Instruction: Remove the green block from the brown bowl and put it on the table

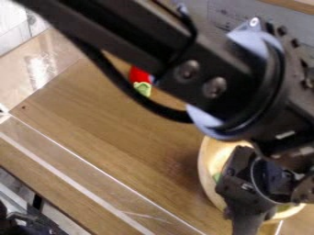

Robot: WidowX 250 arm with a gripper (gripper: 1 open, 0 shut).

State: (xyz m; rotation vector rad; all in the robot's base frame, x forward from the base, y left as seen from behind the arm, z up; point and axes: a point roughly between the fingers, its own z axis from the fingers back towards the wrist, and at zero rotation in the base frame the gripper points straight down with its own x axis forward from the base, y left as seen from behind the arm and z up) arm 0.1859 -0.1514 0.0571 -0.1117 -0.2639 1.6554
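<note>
Gripper (245,197): over brown bowl (211,158), near right; jaw state cannot be told, green block hidden.
Risk: bowl could be dragged off table (92,128).

A brown wood-grain bench (92,128) fills most of the view, its grain running diagonally. Low clear plastic walls (73,188) border it; the near wall crosses the lower left as a pale, glossy strip that catches soft reflections. At the upper left another clear panel (35,57) shows a bright, washed-out area behind it, possibly daylight or a pale floor. The light is even and mild, and the picture is somewhat blurred.
</note>
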